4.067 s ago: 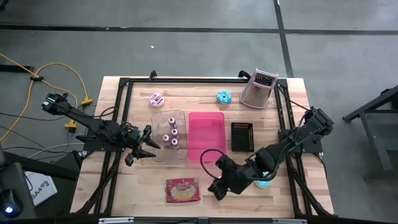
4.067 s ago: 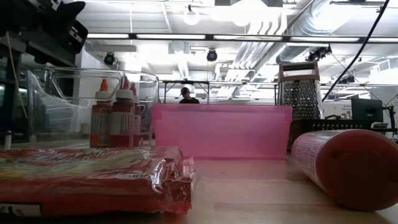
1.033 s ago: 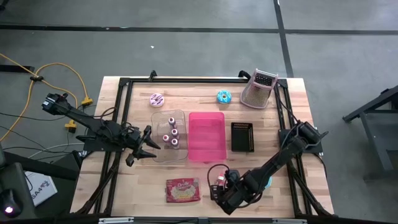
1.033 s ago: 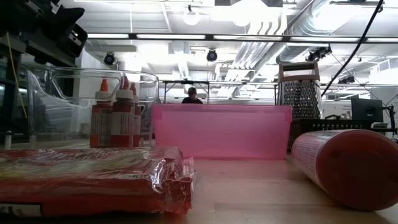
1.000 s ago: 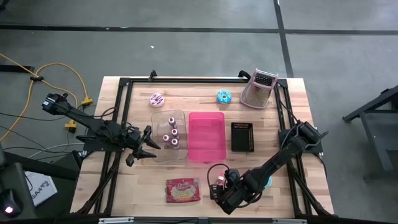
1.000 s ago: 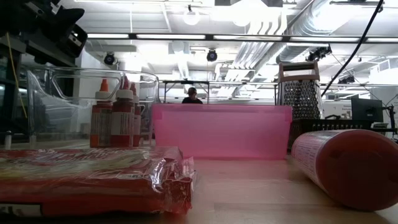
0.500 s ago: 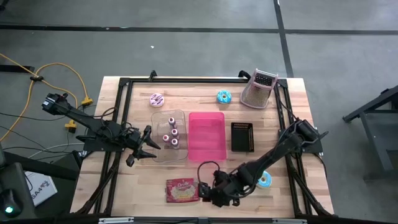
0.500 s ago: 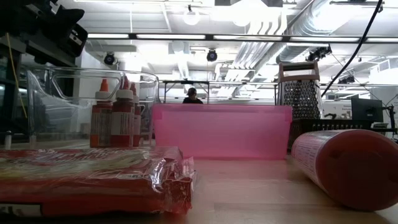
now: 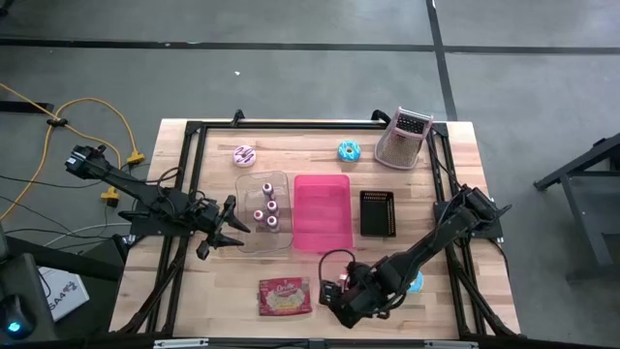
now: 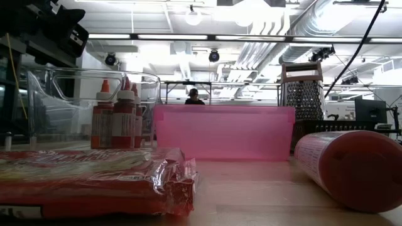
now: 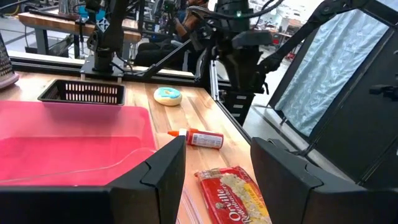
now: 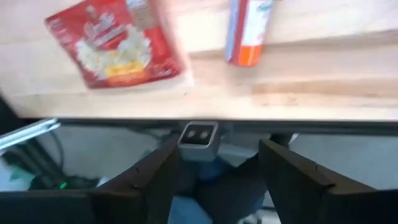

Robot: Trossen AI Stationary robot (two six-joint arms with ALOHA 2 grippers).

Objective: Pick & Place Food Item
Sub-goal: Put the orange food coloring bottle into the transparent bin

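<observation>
A red printed food packet (image 9: 285, 297) lies flat on the table near its front edge; it also shows in the right wrist view (image 12: 115, 43) and the low view (image 10: 94, 179). A small red bottle (image 12: 249, 28) lies on its side to the packet's right. My right gripper (image 9: 332, 295) hangs open and empty over the front edge, right of the packet; its fingers (image 12: 149, 180) touch nothing. My left gripper (image 9: 229, 225) waits open and empty beside the clear bin (image 9: 263, 213), which holds several small bottles.
A pink bin (image 9: 322, 211) stands mid-table with a black basket (image 9: 378, 213) to its right. A pink donut (image 9: 244, 155), a blue donut (image 9: 349, 150) and a grater (image 9: 405, 138) stand at the back. Another blue donut (image 9: 415, 282) lies by my right arm.
My right gripper has swung low along the front edge toward the table's left, close to the packet, then drawn back a little toward the right. The packet and bottle lie where they were.
</observation>
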